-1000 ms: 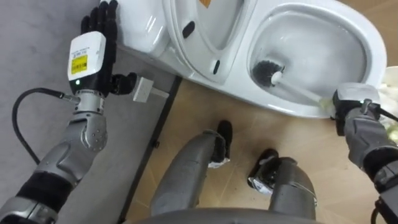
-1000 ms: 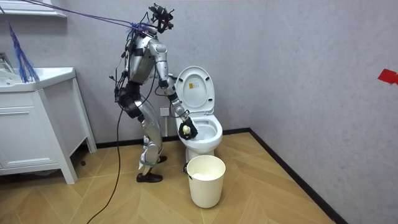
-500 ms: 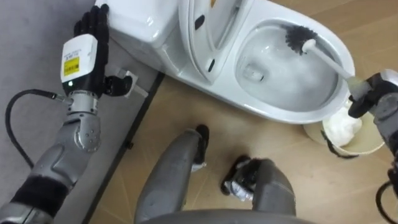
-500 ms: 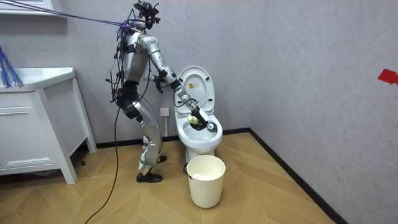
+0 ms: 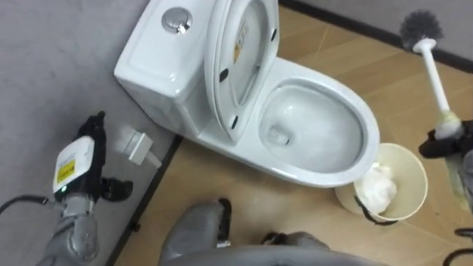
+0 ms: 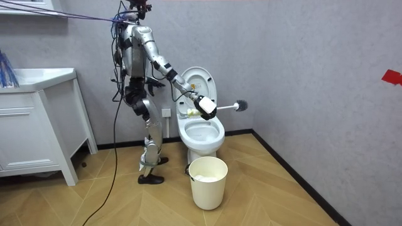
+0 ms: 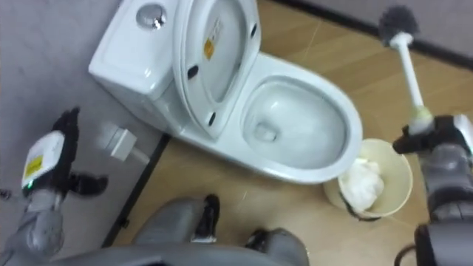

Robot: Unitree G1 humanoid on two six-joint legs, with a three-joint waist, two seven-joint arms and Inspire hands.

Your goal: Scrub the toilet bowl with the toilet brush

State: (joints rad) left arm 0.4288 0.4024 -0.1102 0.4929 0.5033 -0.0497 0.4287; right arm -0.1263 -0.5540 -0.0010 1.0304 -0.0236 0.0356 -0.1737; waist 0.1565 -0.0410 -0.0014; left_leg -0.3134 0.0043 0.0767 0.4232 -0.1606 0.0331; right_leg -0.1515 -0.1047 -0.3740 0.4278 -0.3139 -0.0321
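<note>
A white toilet [image 5: 367,127] stands with its lid and seat [image 5: 240,52] raised against the tank. My right hand [image 5: 446,140] is shut on the white handle of the toilet brush [image 5: 432,66], at the right edge of the left eye view. The brush is out of the bowl, its dark bristle head [image 5: 420,26] over the floor beyond the toilet. In the room view the brush [image 6: 242,105] sticks out level above the bowl from my right hand [image 6: 206,107]. My left hand [image 5: 80,159] hangs open near the wall at lower left, holding nothing.
A cream waste bin [image 5: 414,166] with crumpled white paper [image 5: 373,191] inside stands on the wood floor just in front of the bowl. A wall socket plate [image 5: 137,144] is beside the tank. A white vanity cabinet [image 6: 38,125] stands at the room view's left.
My right hand has lifted the brush out of the bowl and swung it up beyond the toilet. I have straightened up, so the eye view has pulled back and my left hand sits lower.
</note>
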